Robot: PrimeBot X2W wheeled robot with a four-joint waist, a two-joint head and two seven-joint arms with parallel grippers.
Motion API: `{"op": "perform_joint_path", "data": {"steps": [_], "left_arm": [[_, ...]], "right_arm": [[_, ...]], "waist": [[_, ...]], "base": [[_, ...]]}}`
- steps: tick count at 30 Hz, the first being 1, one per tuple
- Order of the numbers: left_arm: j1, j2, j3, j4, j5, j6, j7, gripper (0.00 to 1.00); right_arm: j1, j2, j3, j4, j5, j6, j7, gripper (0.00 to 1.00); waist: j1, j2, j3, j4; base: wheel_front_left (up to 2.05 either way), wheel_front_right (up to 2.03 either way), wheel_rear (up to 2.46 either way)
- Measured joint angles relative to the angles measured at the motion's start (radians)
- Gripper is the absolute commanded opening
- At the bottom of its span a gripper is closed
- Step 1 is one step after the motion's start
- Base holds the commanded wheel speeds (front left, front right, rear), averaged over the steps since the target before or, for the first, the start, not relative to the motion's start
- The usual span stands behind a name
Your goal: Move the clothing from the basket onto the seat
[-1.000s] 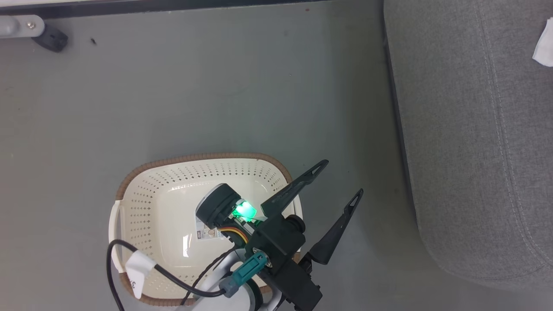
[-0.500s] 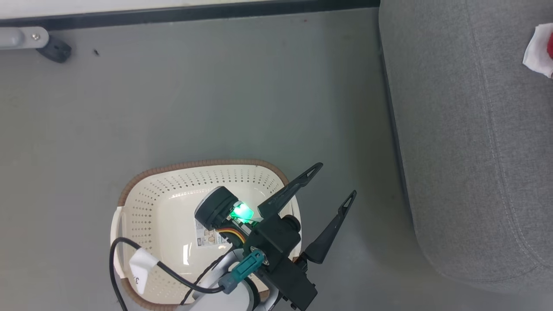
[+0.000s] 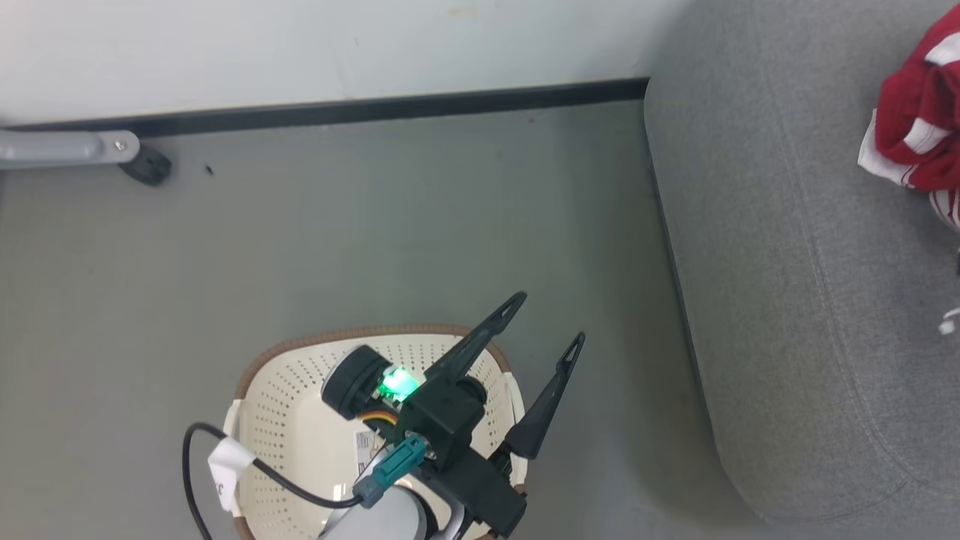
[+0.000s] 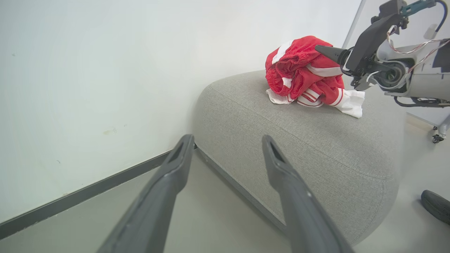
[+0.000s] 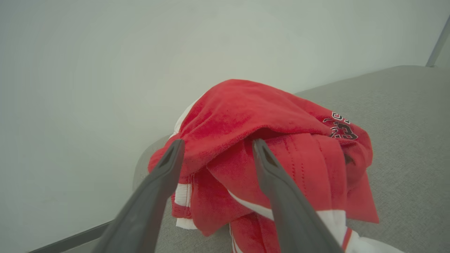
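Note:
The cream basket (image 3: pixel 281 409) with its brown rim stands on the floor at the bottom of the head view; no clothing shows in the part I can see. My left gripper (image 3: pixel 547 319) hangs open over the basket's right rim, pointing toward the seat (image 3: pixel 787 300), with nothing between its fingers (image 4: pixel 226 140). The red and white clothing (image 3: pixel 911 120) lies in a heap on the grey seat (image 4: pixel 316 140). My right gripper (image 5: pixel 218 142) is open, its fingers either side of a fold of the clothing (image 5: pixel 246 112). In the left wrist view that right gripper (image 4: pixel 328 52) touches the heap (image 4: pixel 302 73).
A white wall with a black skirting (image 3: pixel 375 111) runs behind the grey-green floor (image 3: pixel 375 225). A grey metal leg with a black foot (image 3: pixel 146 163) sits at the far left. A dark wheel (image 4: pixel 436 207) rests on the floor beside the seat.
The head camera has tilted up: wall and clothing heap have come into view and the basket sits lower. The left gripper stays open over the basket's right rim.

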Motion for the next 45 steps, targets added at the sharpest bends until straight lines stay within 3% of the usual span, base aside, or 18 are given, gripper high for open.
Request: {"op": "perform_joint_path", "data": {"steps": [12, 24, 37, 45], "left_arm": [[0.114, 0.009, 0.067, 0.031, -0.027, 0.069, -0.038, 1.00], [0.200, 0.033, 0.162, 0.043, -0.050, 0.141, -0.060, 1.00], [0.290, 0.053, 0.314, 0.089, -0.088, 0.167, -0.079, 1.00], [0.362, 0.046, 0.356, 0.109, -0.088, 0.174, -0.092, 1.00]], "right_arm": [[0.228, 0.100, 0.104, -0.152, -0.082, 0.033, 0.000, 1.00], [0.425, 0.187, 0.189, -0.337, -0.128, 0.043, 0.000, 1.00], [0.611, 0.218, 0.223, -0.475, -0.149, 0.046, 0.000, 1.00], [0.697, 0.225, 0.226, -0.523, -0.154, 0.032, 0.000, 1.00]], "waist": [[-0.0001, -0.0001, -0.148, 0.022], [-0.0001, -0.0002, -0.246, 0.055], [0.0000, -0.0002, -0.304, 0.078], [0.0001, -0.0002, -0.335, 0.083]], "base": [[0.00, 0.00, 0.00], [0.00, 0.00, 0.00], [0.00, 0.00, 0.00], [0.00, 0.00, 0.00]]}}
